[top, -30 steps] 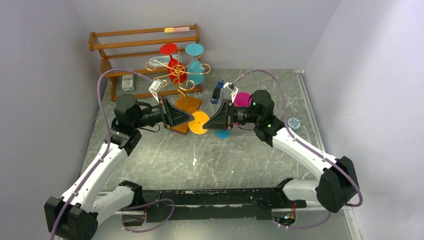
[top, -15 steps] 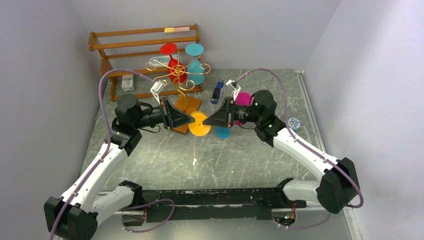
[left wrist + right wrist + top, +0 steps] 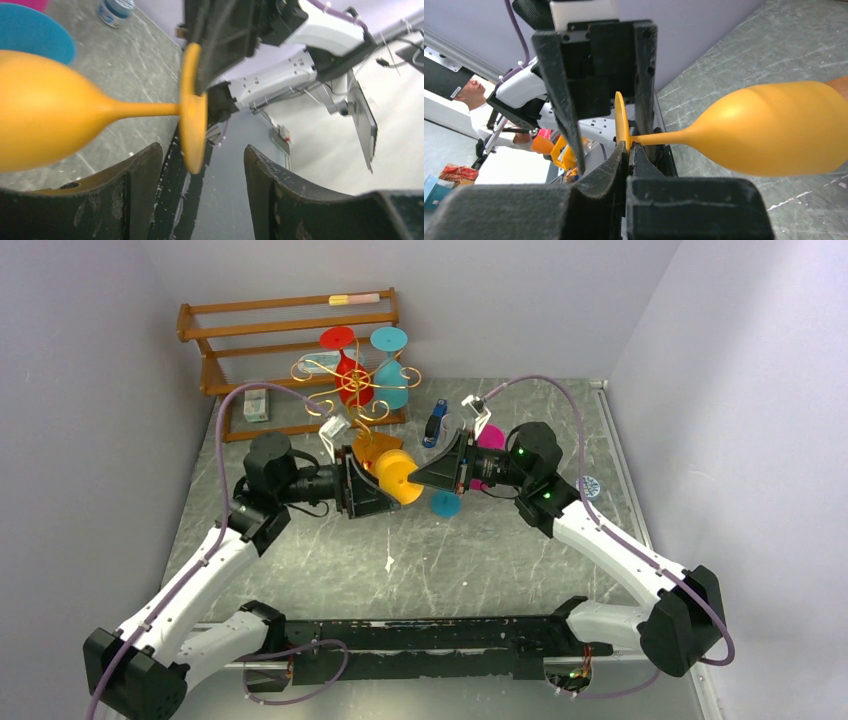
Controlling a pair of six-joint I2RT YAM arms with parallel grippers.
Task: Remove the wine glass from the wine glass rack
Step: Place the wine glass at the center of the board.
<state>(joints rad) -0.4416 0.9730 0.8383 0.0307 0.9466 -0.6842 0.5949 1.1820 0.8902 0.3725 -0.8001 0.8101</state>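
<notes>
An orange wine glass hangs upside down in the air between my two grippers, in front of the wine glass rack. That rack is gold wire on an orange-brown base, with a red glass and a teal glass on it. My right gripper is shut on the orange glass's foot; the bowl points down towards the table. My left gripper is open, and the foot sits between its fingers untouched.
A brown slatted shelf rack stands at the back wall with a small box beside it. A pink cup, a blue object, a teal disc and a small round item lie around the right arm.
My right gripper shut on the orange glass's foot. Then my left gripper opened and let go. The left arm has shifted right.
</notes>
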